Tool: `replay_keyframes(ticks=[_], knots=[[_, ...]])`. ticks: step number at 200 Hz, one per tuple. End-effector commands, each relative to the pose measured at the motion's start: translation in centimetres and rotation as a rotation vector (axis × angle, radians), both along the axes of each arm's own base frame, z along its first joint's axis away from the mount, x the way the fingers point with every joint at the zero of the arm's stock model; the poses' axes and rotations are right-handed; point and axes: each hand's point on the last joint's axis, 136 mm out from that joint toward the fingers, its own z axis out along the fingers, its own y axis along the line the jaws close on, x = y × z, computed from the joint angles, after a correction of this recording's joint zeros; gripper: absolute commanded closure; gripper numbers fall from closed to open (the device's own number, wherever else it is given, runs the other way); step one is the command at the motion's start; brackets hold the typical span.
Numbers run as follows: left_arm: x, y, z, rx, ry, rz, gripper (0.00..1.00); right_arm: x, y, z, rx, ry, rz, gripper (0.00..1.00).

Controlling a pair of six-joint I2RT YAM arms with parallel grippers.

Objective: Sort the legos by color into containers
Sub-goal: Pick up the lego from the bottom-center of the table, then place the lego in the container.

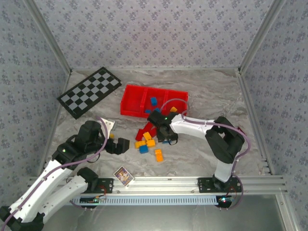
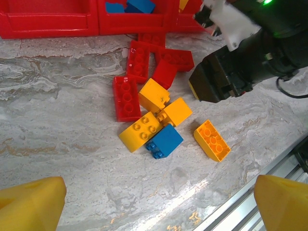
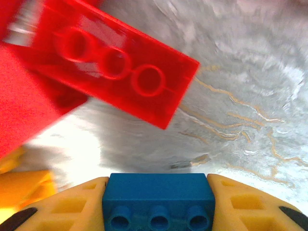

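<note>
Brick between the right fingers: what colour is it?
Blue. The brick shows best in the right wrist view.

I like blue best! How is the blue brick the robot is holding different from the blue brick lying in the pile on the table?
The held blue brick is pinched between the right gripper's yellow fingers; the pile's blue brick lies loose on the table, with no gripper on it. The held one shows three studs in a row; the pile one looks squarer and touches yellow bricks. Both are the same bright blue.
</note>
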Motion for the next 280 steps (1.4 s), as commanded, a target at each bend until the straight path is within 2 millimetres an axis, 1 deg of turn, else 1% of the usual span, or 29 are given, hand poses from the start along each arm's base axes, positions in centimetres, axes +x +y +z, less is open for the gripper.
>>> replay_keyframes(ticks=[1, 24, 44, 64, 80, 114, 129, 145, 173, 200, 207, 219, 236, 248, 257, 280], knots=[[0.0, -0.1, 0.1, -0.002, -0.008, -0.002, 0.00, 1.4, 1.0, 5.5, 0.045, -0.127, 0.029, 0.70], [0.0, -0.1, 0.2, -0.005, -0.015, -0.002, 0.00, 2.6, 1.8, 8.5, 0.096, -0.192, 0.041, 0.71], [-0.1, 0.0, 0.4, -0.010, -0.023, -0.002, 0.00, 4.4, 2.4, 10.6, 0.134, -0.233, 0.036, 0.71], [-0.1, 0.0, 0.5, -0.011, -0.026, -0.002, 0.00, 6.4, 3.1, 11.9, 0.172, -0.251, 0.054, 0.71], [-0.1, 0.0, 0.5, -0.011, -0.025, -0.003, 0.00, 8.1, 3.8, 12.5, 0.210, -0.264, 0.049, 0.72], [0.0, -0.1, 0.6, -0.013, -0.032, -0.008, 0.00, 12.1, 4.6, 12.5, 0.253, -0.276, 0.022, 0.72], [0.0, -0.2, 0.4, -0.009, -0.025, -0.010, 0.00, 13.8, 4.8, 12.1, 0.266, -0.276, 0.009, 0.72], [0.0, -0.2, 0.1, -0.002, -0.013, -0.012, 0.00, 15.4, 5.0, 11.5, 0.292, -0.264, -0.004, 0.72], [0.1, -0.3, -0.2, 0.008, 0.001, -0.013, 0.00, 18.0, 5.3, 9.5, 0.310, -0.233, 0.001, 0.72], [0.2, -0.2, -0.1, 0.011, -0.005, -0.006, 0.00, 20.9, 4.9, 8.1, 0.302, -0.213, -0.006, 0.66], [0.1, -0.1, -0.1, 0.011, -0.007, -0.006, 0.00, 21.5, 4.8, 7.8, 0.302, -0.208, -0.009, 0.63], [0.1, 0.0, -0.1, 0.014, -0.007, -0.001, 0.00, 22.2, 4.9, 7.6, 0.303, -0.204, -0.010, 0.52], [0.1, 0.0, 0.0, 0.015, -0.010, 0.002, 0.00, 23.0, 5.2, 7.8, 0.298, -0.227, -0.006, 0.32], [0.1, 0.1, 0.0, 0.017, -0.013, 0.006, 0.00, 23.1, 5.3, 8.0, 0.294, -0.239, -0.006, 0.23], [0.2, 0.2, 0.0, 0.019, -0.015, 0.011, 0.00, 23.0, 5.4, 8.3, 0.289, -0.249, -0.011, 0.19], [0.2, 0.2, -0.2, 0.023, -0.009, 0.014, 0.00, 22.3, 5.3, 9.3, 0.273, -0.269, -0.011, 0.11]])
